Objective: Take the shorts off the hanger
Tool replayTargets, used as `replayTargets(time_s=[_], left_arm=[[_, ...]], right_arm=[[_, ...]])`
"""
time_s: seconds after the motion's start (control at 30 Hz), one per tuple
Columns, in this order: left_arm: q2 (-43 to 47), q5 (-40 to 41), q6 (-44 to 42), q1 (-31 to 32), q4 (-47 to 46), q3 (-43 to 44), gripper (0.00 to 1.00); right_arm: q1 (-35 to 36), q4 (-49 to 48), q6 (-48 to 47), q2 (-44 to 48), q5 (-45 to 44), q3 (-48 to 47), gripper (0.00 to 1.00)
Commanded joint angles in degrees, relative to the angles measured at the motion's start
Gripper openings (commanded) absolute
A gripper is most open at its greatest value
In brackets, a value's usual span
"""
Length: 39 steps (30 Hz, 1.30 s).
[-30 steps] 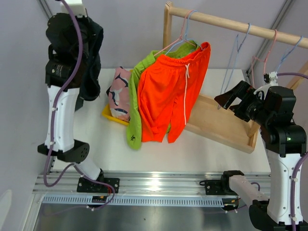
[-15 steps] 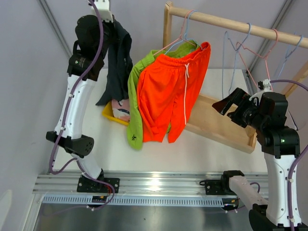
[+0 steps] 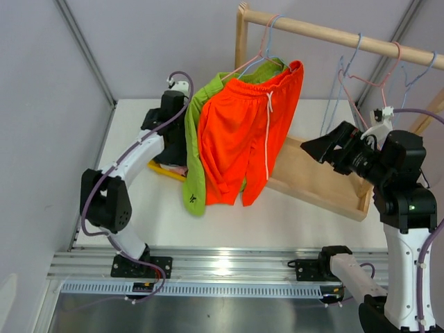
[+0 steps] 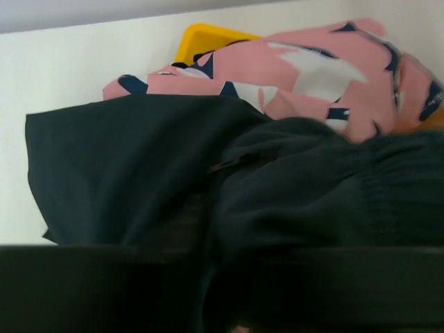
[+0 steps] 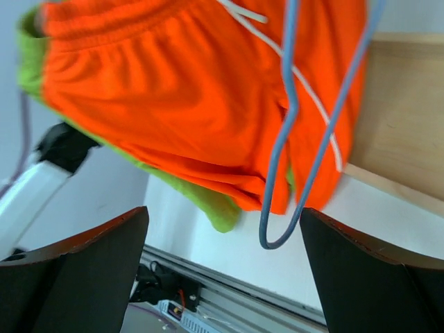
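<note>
Laying dark shorts (image 4: 208, 194) on pink shorts (image 4: 312, 69); my left claw (image 3: 173, 144), grip unclear; right claw (image 5: 222, 220) spread wide, empty; next: orange shorts (image 3: 243, 132) off hanger (image 3: 262, 50).

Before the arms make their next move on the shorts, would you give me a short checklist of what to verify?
1. Dark shorts laid down on the pink patterned shorts at the yellow tray: ok.
2. Left gripper has let go of them: cannot tell, fabric hides its fingers.
3. Right gripper open and empty: ok.
4. Way from the right gripper to the orange shorts free: not ok, an empty blue hanger dangles between.
5. Orange shorts and lime green shorts off their hangers: not ok, both hang from the wooden rail.
</note>
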State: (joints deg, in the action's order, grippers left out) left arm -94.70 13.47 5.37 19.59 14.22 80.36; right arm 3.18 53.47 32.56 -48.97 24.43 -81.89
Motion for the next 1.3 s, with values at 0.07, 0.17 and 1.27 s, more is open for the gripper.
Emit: replayTargets(time_s=[0.07,0.17,1.27], left_arm=[[2.6,1.9,5.2,0.4,-4.3,4.9,0.99],[8.2,3.7,5.4,0.4,-3.1,4.3,0.99],[50.0,-2.0,1.9,0.6,7.8,-29.9,0.99]], right_arm=[[1.6,-12.7,2.7,-4.5,9.9,-9.9,0.99],[4.9,-14.4,3.2,-10.8,8.6,-16.6,0.99],[24.2,-24.5,1.1,-52.2,-19.1,-48.1,0.61]])
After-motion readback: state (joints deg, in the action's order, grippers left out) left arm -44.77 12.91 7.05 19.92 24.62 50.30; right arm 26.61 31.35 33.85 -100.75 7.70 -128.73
